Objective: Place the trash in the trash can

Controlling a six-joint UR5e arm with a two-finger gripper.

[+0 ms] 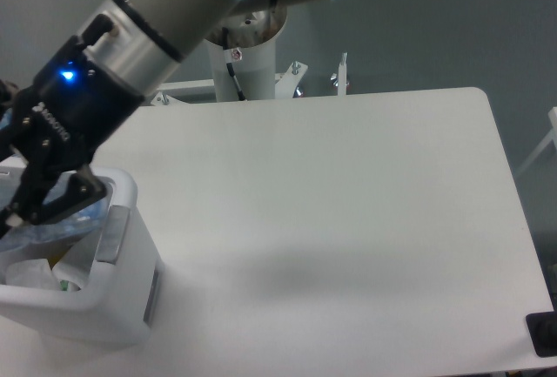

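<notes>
Over the trash can (122, 220) at the counter's (348, 220) nine o'clock, the end effector (39, 207) pinched the light, crushable, slippery bottle (52, 225) mid-body

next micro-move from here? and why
Probably open the gripper and let go. It holds the clear bottle over the mouth of the trash can, with the crumpled wrapper already lying inside below. The bottle looks to be within the rim, so it should drop in.
</notes>
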